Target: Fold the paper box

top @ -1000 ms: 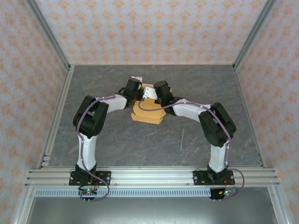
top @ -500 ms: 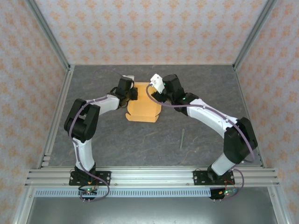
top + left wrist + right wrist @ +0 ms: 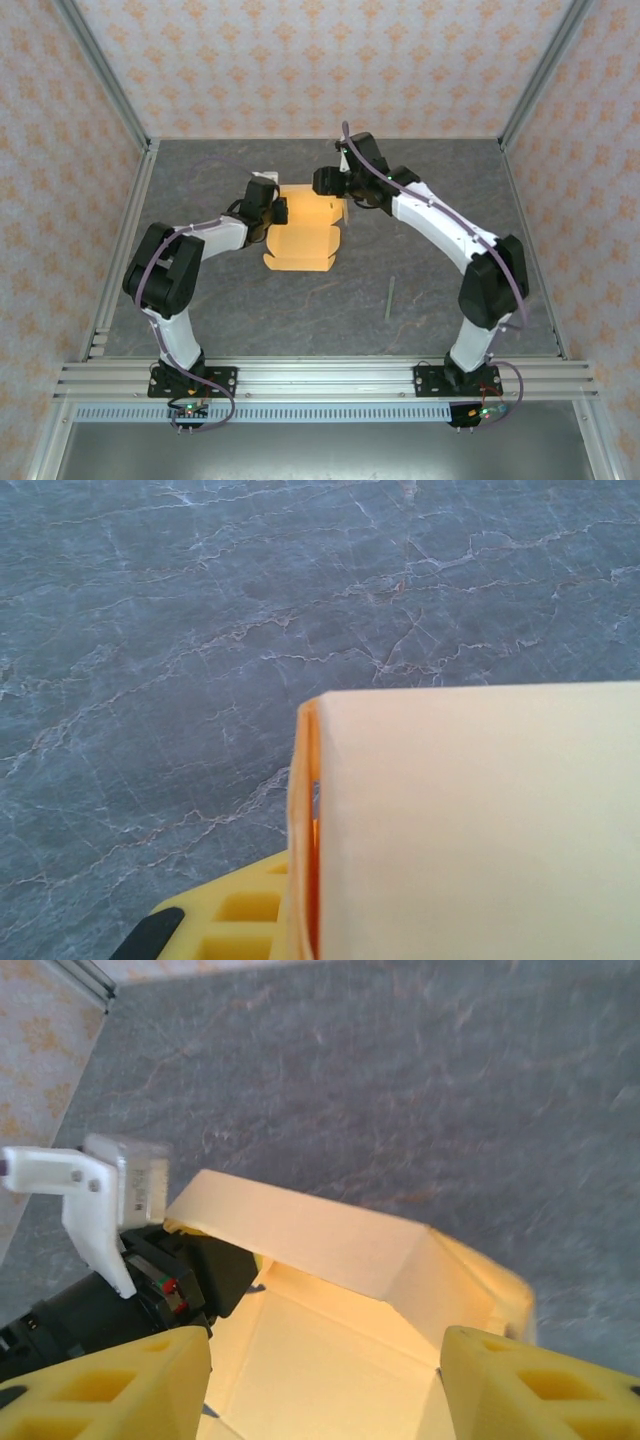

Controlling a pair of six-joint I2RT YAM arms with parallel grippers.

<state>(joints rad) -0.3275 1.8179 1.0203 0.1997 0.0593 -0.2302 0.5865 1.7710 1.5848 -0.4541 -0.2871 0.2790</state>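
Box (image 3: 300, 235), lying 12 o'clock of table (image 3: 200, 320) centre, is pinched at its 9 o'clock wall by the closed left gripper (image 3: 280, 211), seemingly as an anchor, while the right gripper (image 3: 325, 1380) hovers, jaws apart, at its 1 o'clock corner, likely lining up another fold.

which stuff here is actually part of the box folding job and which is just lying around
For the job:
- paper box
- left gripper, shut on its edge
- right gripper, open over it

Lying about:
- thin greenish stick, on the table apart from the box
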